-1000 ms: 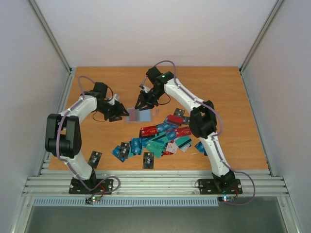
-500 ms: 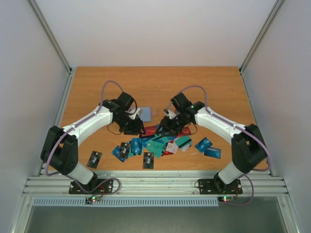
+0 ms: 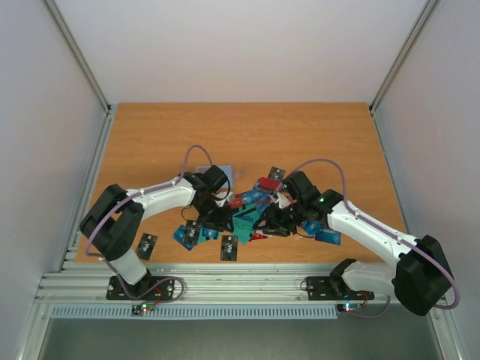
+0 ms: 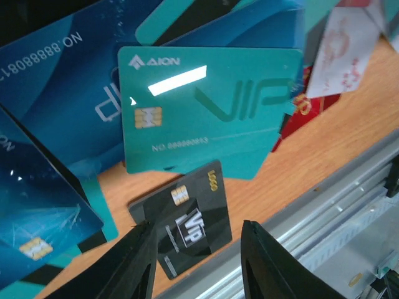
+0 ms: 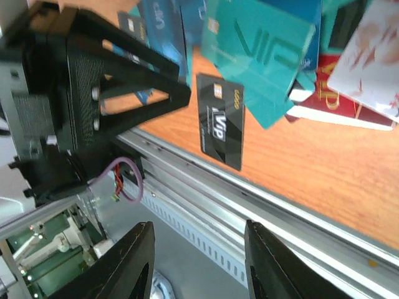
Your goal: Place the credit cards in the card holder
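1 black card (image 4: 184,218) is shown at lower centre, just above the parted, empty left gripper (image 4: 196,265); the right gripper (image 5: 196,261), also parted and empty, lies farther off.

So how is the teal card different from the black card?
The teal card is blue-green with AION printed in its corner. The black card is dark with a small gold mark instead. The teal card lies over other cards in the pile, while the black card lies on the bare table near its edge. Both say VIP and carry a gold chip.
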Controlling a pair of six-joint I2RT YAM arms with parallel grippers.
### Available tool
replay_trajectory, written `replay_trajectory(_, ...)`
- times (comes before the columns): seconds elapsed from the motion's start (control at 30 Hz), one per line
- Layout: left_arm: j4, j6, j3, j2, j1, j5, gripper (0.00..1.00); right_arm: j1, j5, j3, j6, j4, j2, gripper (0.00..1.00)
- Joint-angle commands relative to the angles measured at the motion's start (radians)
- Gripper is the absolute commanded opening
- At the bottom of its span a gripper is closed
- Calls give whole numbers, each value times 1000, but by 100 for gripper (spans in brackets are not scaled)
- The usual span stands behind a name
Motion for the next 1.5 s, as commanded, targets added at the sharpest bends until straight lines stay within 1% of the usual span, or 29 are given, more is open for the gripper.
replay_trajectory(0.0,59,28,22,65,-9,3,39,40,5,-71,84,45,-63,41)
replay_trajectory(0.17,71,41,29,105,-15,-7,39,74,24,-154,151,116,-90,41)
replay_trajectory(0.37,83,57,23,133,-28,-2,39,93,42,-160,161,121,-84,41)
replay_trajectory(0.7,169,5,-83,94,-64,17,39,125,60,-179,174,118,-80,42)
replay_trajectory(0.9,194,-26,-117,57,-72,16,39,151,58,-193,186,152,-46,42)
replay_trajectory(1.03,192,-24,-95,50,-72,20,39,168,55,-193,188,174,-23,42)
replay_trajectory(1.3,120,-4,-6,3,-72,7,40,174,44,-243,183,226,13,43)
replay_trajectory(1.47,119,18,11,43,-72,9,40,178,40,-268,190,255,29,43)
